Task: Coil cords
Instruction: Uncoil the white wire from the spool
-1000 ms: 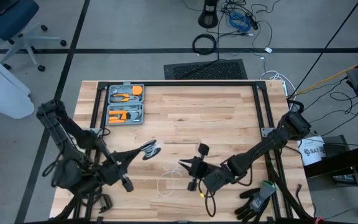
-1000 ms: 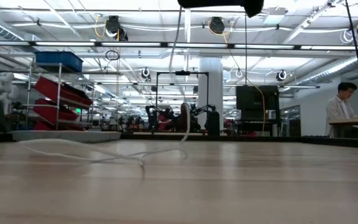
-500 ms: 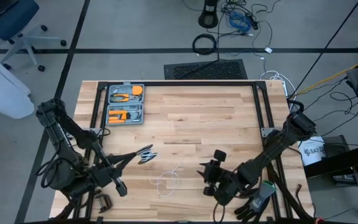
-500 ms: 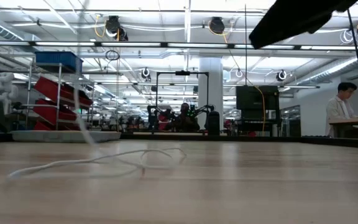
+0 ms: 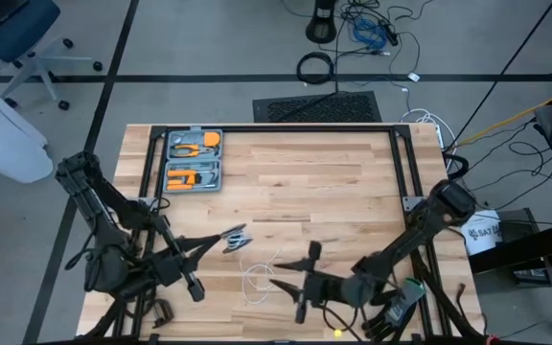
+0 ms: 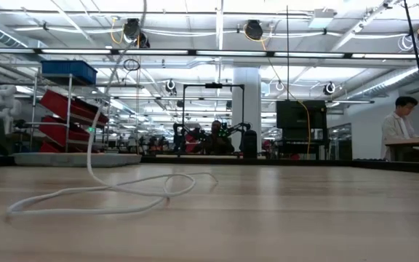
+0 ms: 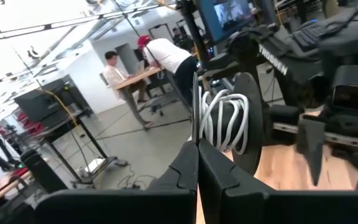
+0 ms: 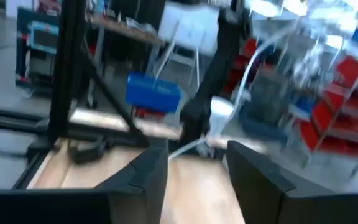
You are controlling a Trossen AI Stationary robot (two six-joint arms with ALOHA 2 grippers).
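Observation:
A thin white cord (image 5: 260, 279) lies in loose loops on the wooden table near its front edge. In the low view one strand (image 6: 93, 149) rises from the loops (image 6: 122, 193) up out of the picture. It runs to a small black-and-silver reel (image 5: 236, 240), partly wound (image 7: 225, 121), with my left gripper (image 5: 220, 243) shut on it. My right gripper (image 5: 291, 282) is open just to the right of the loops and points toward the table's left. A strand of cord (image 8: 191, 147) shows between its fingers; whether it touches them I cannot tell. My left gripper pinches one thin flange of the reel by its rim (image 7: 196, 118) between its two shut fingers. The fingers come nearly level from the table's left. The reel is lifted clear of the table, standing on edge, and the cord hangs slack from it down to the table.
A grey tool case (image 5: 193, 160) with orange tools lies open at the far left of the table. Black gloves (image 5: 398, 305) lie at the near right corner. Black frame rails (image 5: 405, 163) run along the table's sides. People are at desks beyond the table (image 6: 398, 124).
My right gripper has opened and let go of the cord. It has moved toward the near edge and turned toward the table's left. The strand that hung from it has dropped, and the loops now lie spread on the table. The strand up to the reel still rises.

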